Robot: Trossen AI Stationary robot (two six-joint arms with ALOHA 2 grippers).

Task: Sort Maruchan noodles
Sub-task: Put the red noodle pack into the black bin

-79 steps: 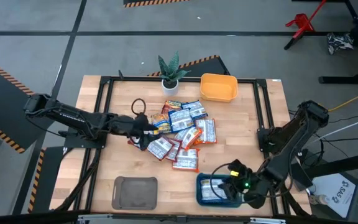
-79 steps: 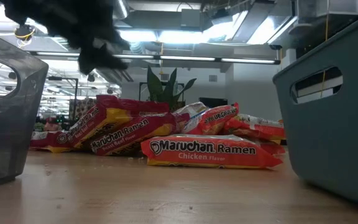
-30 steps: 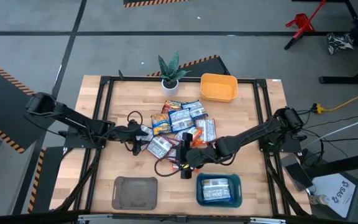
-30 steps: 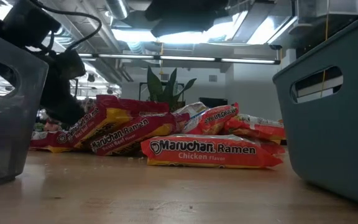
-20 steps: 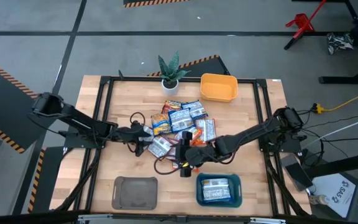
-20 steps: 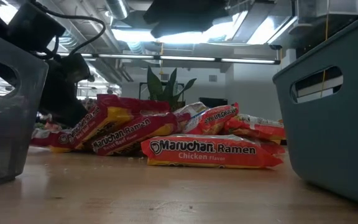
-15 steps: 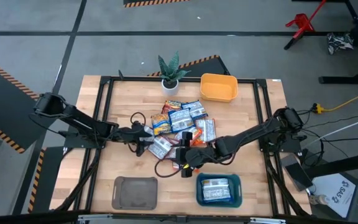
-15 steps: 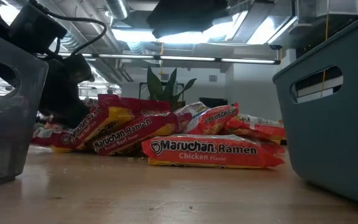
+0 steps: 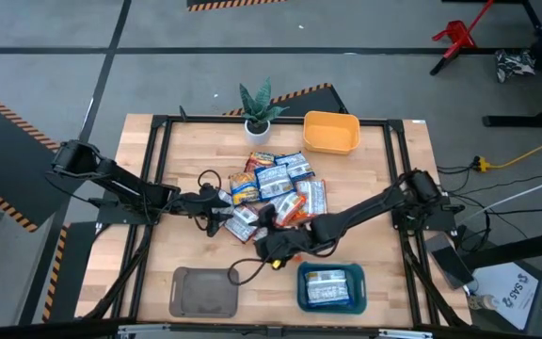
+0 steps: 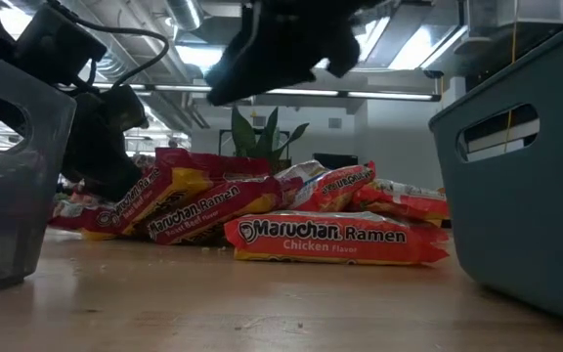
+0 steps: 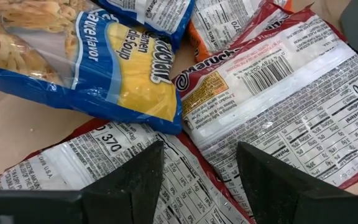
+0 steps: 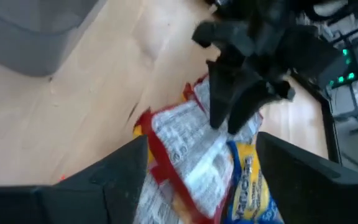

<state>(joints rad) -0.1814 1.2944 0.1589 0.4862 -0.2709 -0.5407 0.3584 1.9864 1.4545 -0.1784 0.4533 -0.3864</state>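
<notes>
The Maruchan noodles [image 9: 278, 188] lie in a loose heap at the table's middle, red, blue and orange packets overlapping one another; one more lies in the teal tray [image 9: 301, 287]. My left gripper [image 9: 218, 211] stands open at the heap's left end, its fingers over a red-edged packet's white back panel [image 11: 135, 168]. My right gripper [image 9: 269, 247] hovers open above the heap's near edge, over another red-edged packet [image 12: 182, 152]. In the low view the near chicken packet [image 10: 335, 240] lies flat on the wood. My left gripper comes slanting down from the table's left at the white back panel [image 11: 185, 180] of a red-edged packet, which leans tilted at the left end of the heap. Whether the fingertips [image 11: 145, 165] touch it, I cannot tell.
A grey tray [image 9: 205, 292] sits at the near left and the teal tray beside it at the near right. A yellow tray [image 9: 331, 132] and a potted plant [image 9: 257, 108] stand at the far edge. A black frame [image 9: 158, 169] borders the tabletop.
My right gripper has gone toward the table's left edge and lower over the heap's near side, rolling about its own axis as it went. The packets lie as before.
</notes>
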